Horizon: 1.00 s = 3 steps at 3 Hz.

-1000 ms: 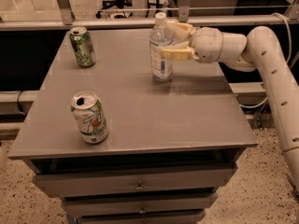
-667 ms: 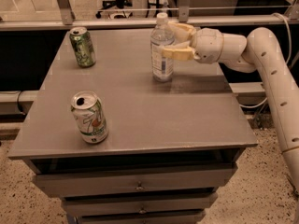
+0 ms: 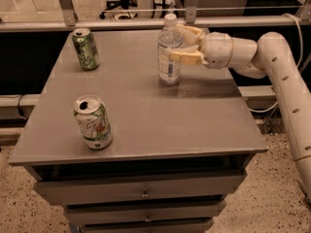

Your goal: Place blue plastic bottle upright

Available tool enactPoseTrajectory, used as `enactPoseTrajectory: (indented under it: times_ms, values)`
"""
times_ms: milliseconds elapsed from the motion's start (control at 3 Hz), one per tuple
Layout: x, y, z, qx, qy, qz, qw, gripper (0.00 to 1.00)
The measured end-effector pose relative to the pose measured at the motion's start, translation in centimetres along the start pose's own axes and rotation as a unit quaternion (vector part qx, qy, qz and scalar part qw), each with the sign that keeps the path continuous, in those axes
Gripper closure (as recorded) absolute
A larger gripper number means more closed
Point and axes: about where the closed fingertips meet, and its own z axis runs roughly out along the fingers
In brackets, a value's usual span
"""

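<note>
The blue plastic bottle point(image 3: 169, 57) is clear, with a white cap and a pale label. It stands upright on the grey table point(image 3: 146, 110), at the back and right of the middle. My gripper point(image 3: 181, 45) reaches in from the right at the bottle's upper half. One pale finger point(image 3: 184, 58) lies across the bottle's front and the other is behind its shoulder. The fingers are opening around the bottle, and its base rests on the table top.
A green-and-white soda can point(image 3: 86, 49) stands at the back left. Another opened can point(image 3: 93, 122) stands near the front left edge. The white arm point(image 3: 286, 76) comes in along the table's right side. There are drawers below the top and a rail behind it.
</note>
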Motion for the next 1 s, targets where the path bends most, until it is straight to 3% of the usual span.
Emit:
enactPoseTrajectory:
  times_ms: [1000]
  values:
    - [-0.03,0.2,-0.23,-0.003,0.013,-0.002,0.9999,0.15]
